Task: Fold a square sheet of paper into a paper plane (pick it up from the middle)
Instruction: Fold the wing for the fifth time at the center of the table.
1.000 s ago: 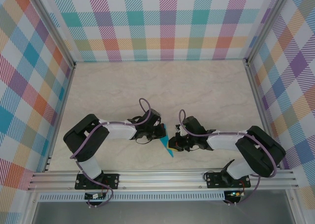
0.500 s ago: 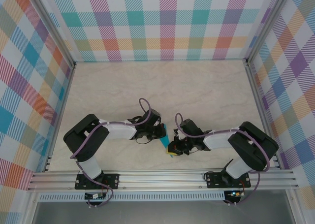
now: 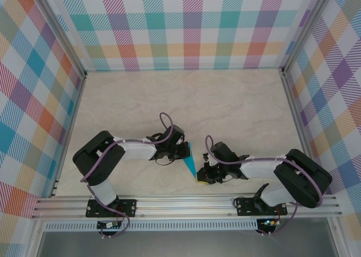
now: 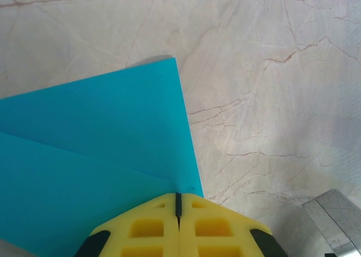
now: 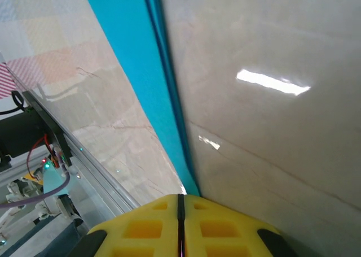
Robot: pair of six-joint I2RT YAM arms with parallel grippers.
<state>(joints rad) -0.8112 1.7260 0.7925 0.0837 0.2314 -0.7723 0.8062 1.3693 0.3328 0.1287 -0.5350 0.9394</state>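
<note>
Left end effector and right end effector each pinch opposite ends of the paper plane.

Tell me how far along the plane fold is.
Done: the paper is already a narrow pointed dart, with overlapped layers in the left wrist view. In hand: left end effector and right end effector are shut on its opposite ends. Remaining: probably final creasing and release; I can't tell if more folds are needed.
</note>
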